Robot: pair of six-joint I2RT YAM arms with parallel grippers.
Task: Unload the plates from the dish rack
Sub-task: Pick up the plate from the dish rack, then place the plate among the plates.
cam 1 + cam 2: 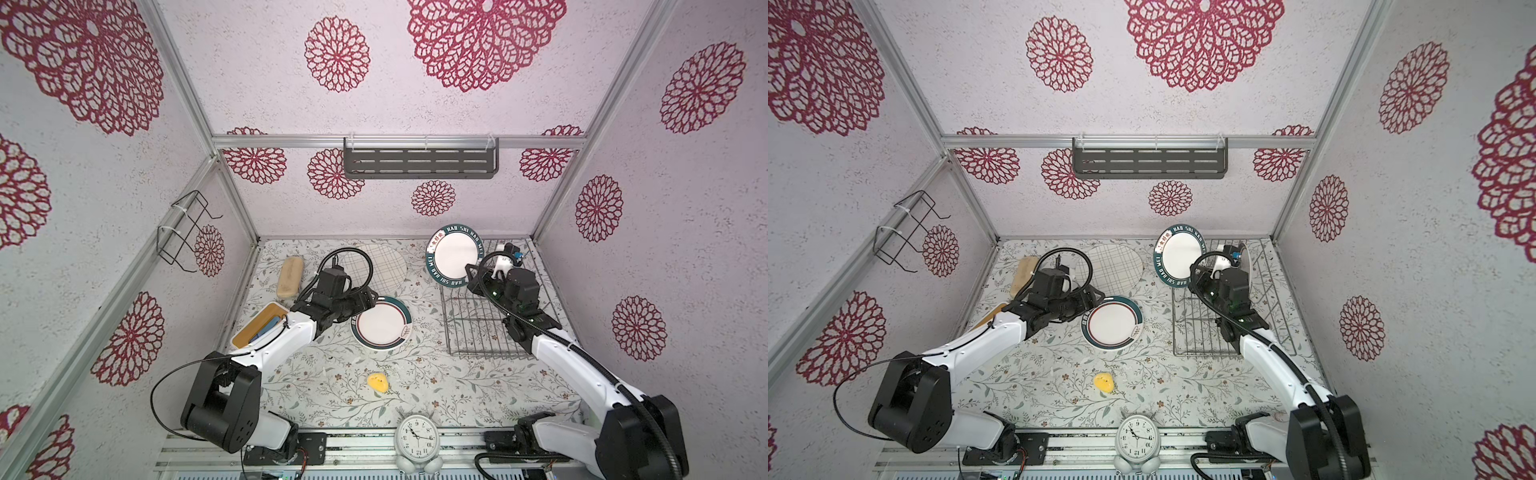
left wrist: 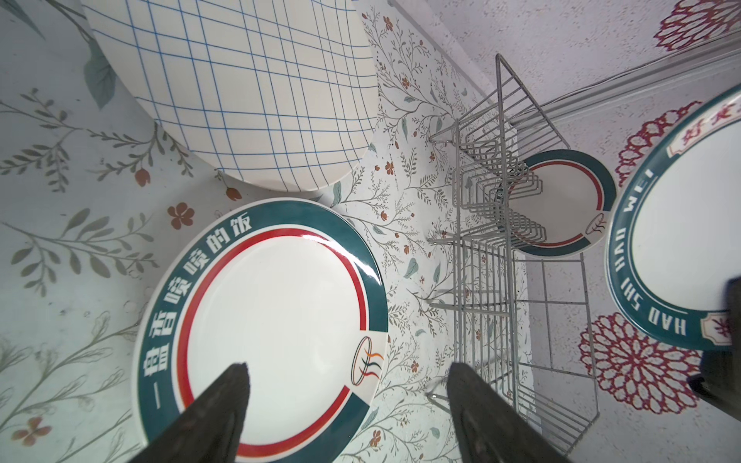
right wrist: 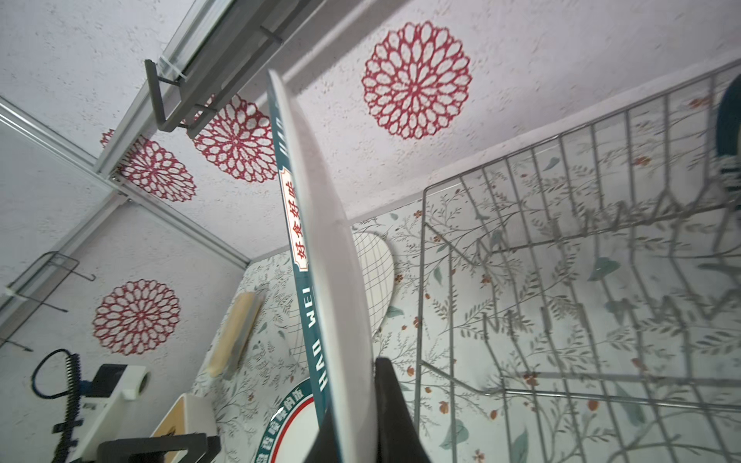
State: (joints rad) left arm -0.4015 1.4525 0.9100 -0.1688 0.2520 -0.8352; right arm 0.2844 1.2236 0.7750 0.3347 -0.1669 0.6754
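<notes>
Plates: the lettered plate (image 1: 455, 255) is the one in my right pincer (image 3: 357, 425), pinched tight at the rim. It hangs over the far left corner of the dish rack (image 1: 478, 332), up on its edge and leaning a bit. Its white face looks toward my left arm and its back looks toward the rack. A round plate has no long side, but its flat line runs from the pincer up toward the back wall. In the right wrist view I see it almost edge-on. I can't quite tell if its low edge is clear of the wires.

It is hard and stiff, shiny and slippery, and it would chip or crack if it bumped the wires or dropped. I think it is a bit heavy for a grip at one spot, so it may want to swing. The rim is the only place to hold it — the middle is too wide.

My left pincer (image 2: 353, 405) is wide apart with nothing in it, just above the rim of the flat plate (image 2: 264, 320), which lies face up on the table (image 1: 332, 390). The grid plate (image 1: 380, 268) lies near it, toward the back. The last plate (image 2: 561, 204) stands on edge between the tines at the far end of the rack.
</notes>
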